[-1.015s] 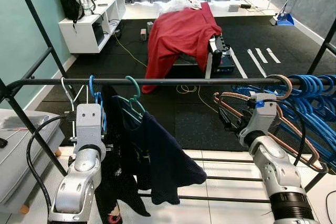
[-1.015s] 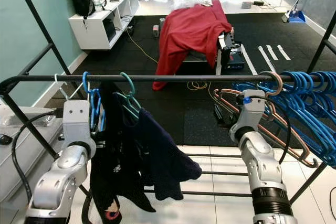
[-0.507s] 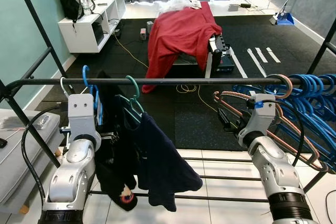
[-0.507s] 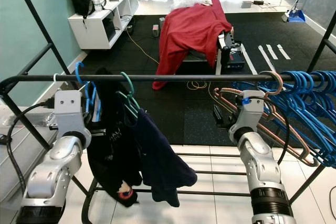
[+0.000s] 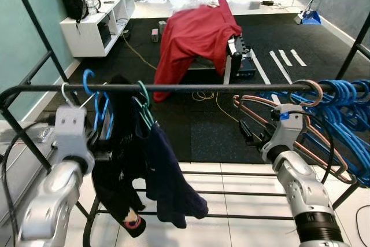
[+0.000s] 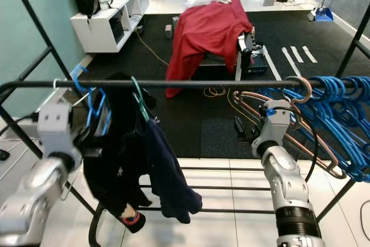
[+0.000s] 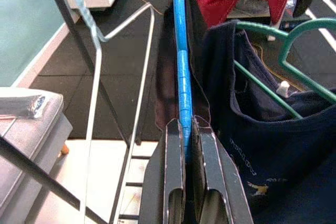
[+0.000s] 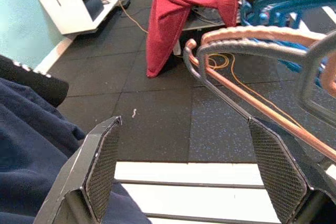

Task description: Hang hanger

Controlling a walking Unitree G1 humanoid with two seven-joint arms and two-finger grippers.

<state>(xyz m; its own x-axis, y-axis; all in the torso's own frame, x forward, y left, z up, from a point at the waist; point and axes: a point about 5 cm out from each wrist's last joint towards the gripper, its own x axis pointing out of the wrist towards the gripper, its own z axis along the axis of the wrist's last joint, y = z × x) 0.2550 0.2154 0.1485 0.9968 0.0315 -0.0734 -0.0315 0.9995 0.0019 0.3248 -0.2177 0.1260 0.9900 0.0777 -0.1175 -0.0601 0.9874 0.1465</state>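
step: seating hook | blue plastic hanger with black garment held up at black metal rail | left gripper pinching it below rail | right gripper spread, idle | next: get hook over rail, judged

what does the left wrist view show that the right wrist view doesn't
Left wrist view alone: the left gripper clamped on the blue hanger, the green hanger carrying the navy shirt, a white wire hanger.

Right wrist view alone: the right gripper wide open, the copper hanger, the blue hangers.

Both: the navy shirt, the red cloth, black floor mat.
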